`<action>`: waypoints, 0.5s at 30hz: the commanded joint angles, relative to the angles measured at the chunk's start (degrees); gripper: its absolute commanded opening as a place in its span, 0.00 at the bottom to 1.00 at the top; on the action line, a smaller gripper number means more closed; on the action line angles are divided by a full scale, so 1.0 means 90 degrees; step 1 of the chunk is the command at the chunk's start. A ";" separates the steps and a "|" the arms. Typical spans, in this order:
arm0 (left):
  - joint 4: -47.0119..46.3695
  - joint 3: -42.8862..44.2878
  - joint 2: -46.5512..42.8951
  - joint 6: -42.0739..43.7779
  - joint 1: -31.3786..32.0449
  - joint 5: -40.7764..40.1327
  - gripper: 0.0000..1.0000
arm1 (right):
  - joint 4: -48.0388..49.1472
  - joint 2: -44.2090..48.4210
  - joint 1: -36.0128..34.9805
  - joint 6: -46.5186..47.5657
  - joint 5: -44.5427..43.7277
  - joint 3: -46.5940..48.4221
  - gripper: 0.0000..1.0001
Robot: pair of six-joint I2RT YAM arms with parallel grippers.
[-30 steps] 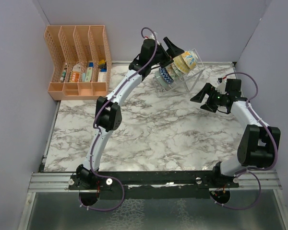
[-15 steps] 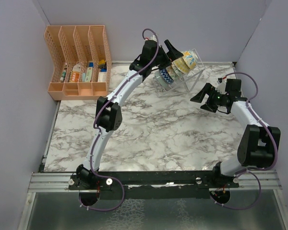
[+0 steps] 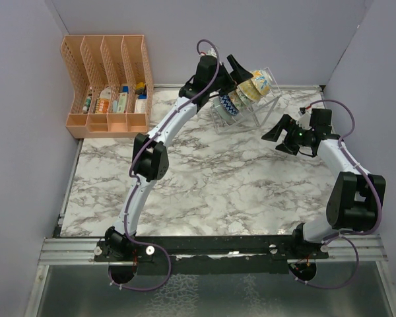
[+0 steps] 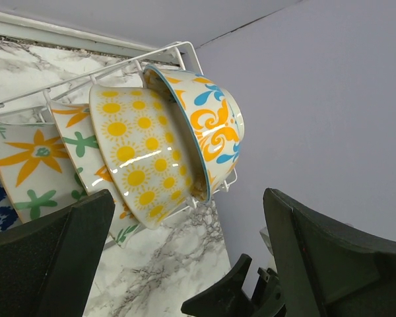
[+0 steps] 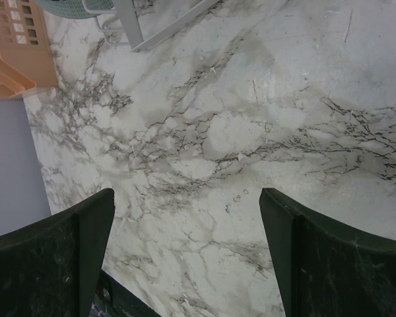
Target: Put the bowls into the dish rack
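Over the dish rack (image 3: 249, 119), left gripper (image 3: 237, 69) hangs wide open and empty just above the slotted bowls (image 4: 145, 152); right of the dish rack, right gripper (image 3: 275, 140) gapes, holding nothing.

The table (image 5: 251, 132) is white marble with grey veins. In the white wire rack (image 4: 119, 63), the end bowl (image 4: 214, 125) is cream with orange and blue scrolls and a blue rim. The second bowl (image 4: 135, 155) is cream dotted with yellow suns. The third bowl (image 4: 79, 132) and fourth bowl (image 4: 30, 165) carry orange and green star flowers. The file holder (image 3: 105, 79) is peach-orange, and the walls (image 4: 317, 99) are pale lilac.
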State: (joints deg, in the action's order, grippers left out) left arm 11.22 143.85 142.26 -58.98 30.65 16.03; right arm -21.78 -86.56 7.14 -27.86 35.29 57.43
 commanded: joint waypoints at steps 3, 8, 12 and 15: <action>-0.0122 0.0254 0.0246 0.0071 0.0087 -0.0083 0.99 | 0.0203 -0.0057 0.0037 -0.0003 0.0090 0.0015 0.90; -0.0206 0.0315 0.0373 -0.0005 0.0139 -0.0081 0.99 | 0.0113 -0.0045 0.0037 0.0027 0.0094 0.0106 0.90; -0.0382 0.0337 0.0430 -0.0078 0.0159 -0.0094 0.99 | 0.0096 -0.0032 0.0037 0.0038 0.0080 0.0123 0.90; -0.0558 0.0335 0.0487 -0.0192 0.0165 -0.0047 0.99 | 0.0104 -0.0047 0.0037 0.0039 0.0062 0.0108 0.90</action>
State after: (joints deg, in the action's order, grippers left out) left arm 8.08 145.45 144.16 -59.70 31.59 16.01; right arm -21.80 -86.56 7.14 -27.83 35.29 57.45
